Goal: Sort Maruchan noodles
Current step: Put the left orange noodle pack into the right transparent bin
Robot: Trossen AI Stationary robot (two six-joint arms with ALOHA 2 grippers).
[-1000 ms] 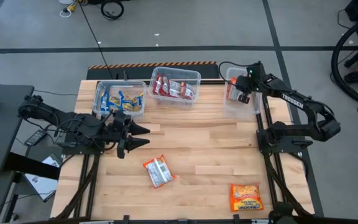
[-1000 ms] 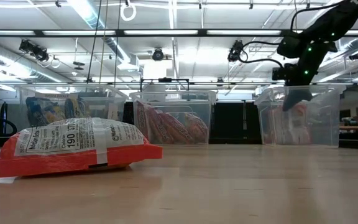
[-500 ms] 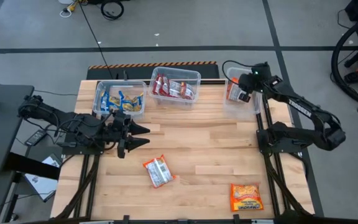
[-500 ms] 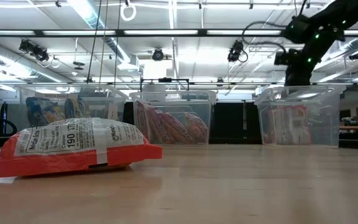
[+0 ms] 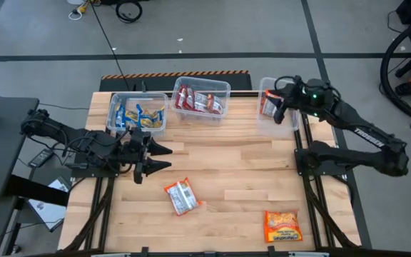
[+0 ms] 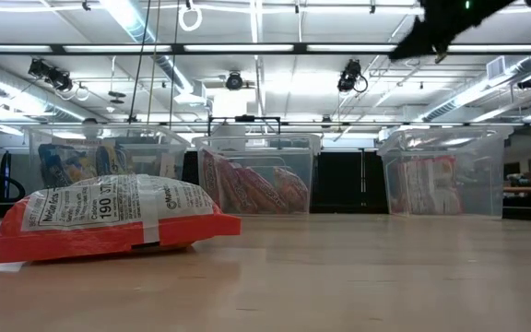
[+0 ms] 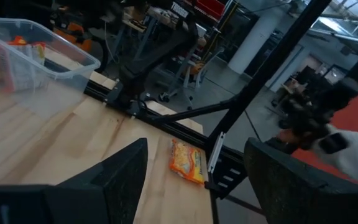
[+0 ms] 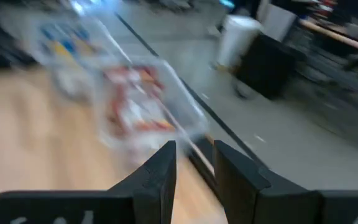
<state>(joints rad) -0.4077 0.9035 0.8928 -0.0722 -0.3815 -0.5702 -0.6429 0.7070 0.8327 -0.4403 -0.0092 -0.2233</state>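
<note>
Two Maruchan noodles packets lie flat on the table: an orange-silver one (image 5: 181,196) (image 6: 109,221) near the middle and an orange one (image 5: 282,227) (image 7: 187,162) at the near right. More packets lie in three clear tubs along the far edge: blue-yellow (image 5: 138,114), dark red (image 5: 200,100) and orange (image 5: 270,106). My right gripper (image 5: 276,112) (image 8: 194,168) hangs high over the right tub, open with a narrow gap and nothing between its fingers. My left gripper (image 5: 166,158) (image 7: 194,180) hovers open over the table's left part, pointing toward the right edge.
The three tubs (image 6: 441,171) stand in a row along the far edge. A metal frame post (image 7: 272,68) rises at the table's right side. Bare wood lies between the loose packets and the tubs.
My right gripper has risen out of the right tub to well above its rim and tipped up toward level. The orange packet stays in that tub.
</note>
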